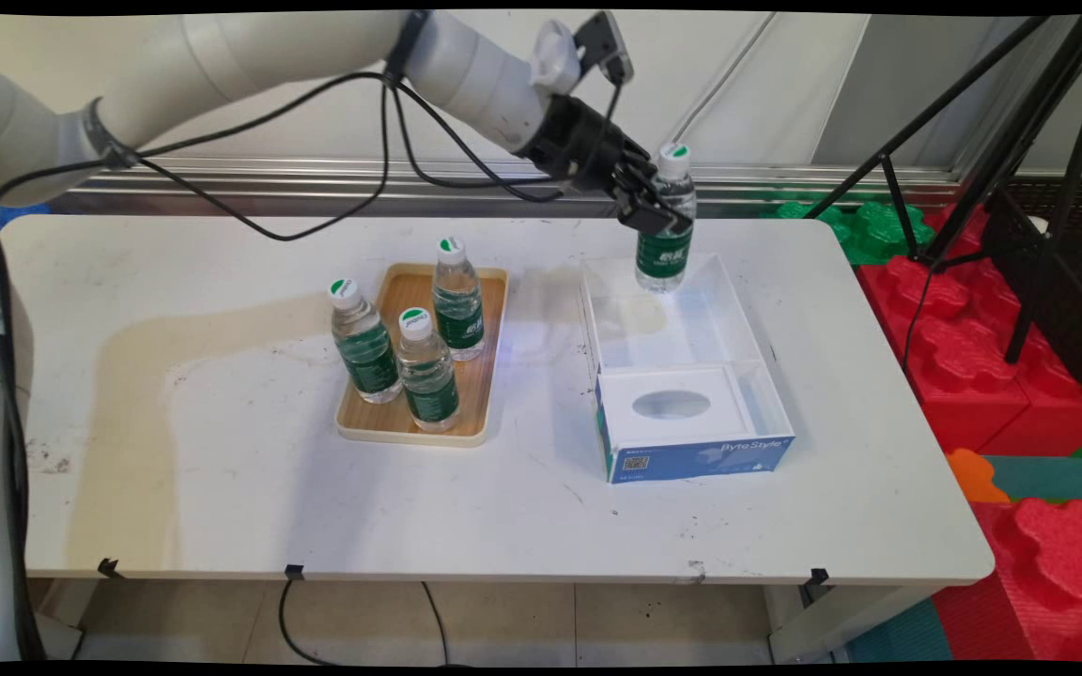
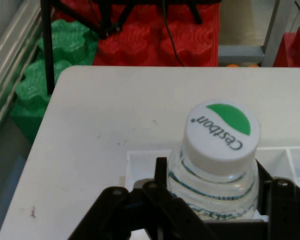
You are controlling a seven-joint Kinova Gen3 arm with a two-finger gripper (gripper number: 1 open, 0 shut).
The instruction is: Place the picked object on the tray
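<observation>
Table was white, long and stained tan across its left half, with red and green foam blocks piled past its right end beside a black tripod.

Arm reached in from upper left, cables hanging, wrist angled down toward the far right part of the table.

Box, white and open-topped with low walls, lay right of centre. A blue-sided tissue carton filled its near end, so only the far end was free.

Tray, wooden and pale-rimmed, lay just left of the box, apart from it. Three bottles stood upright on it, green labels, white caps, close enough to nearly touch.

Gripper had its jaws clamped on a fourth bottle, gripping from the side around the middle, at the top of the label. That hold kept the bottle upright and left the base unobstructed. The base hung at the box's far end, about level with the rim; whether it touched the floor I could not tell.

Cap in the hand view read "Cestbon", a finger pressed to the body on each side.
</observation>
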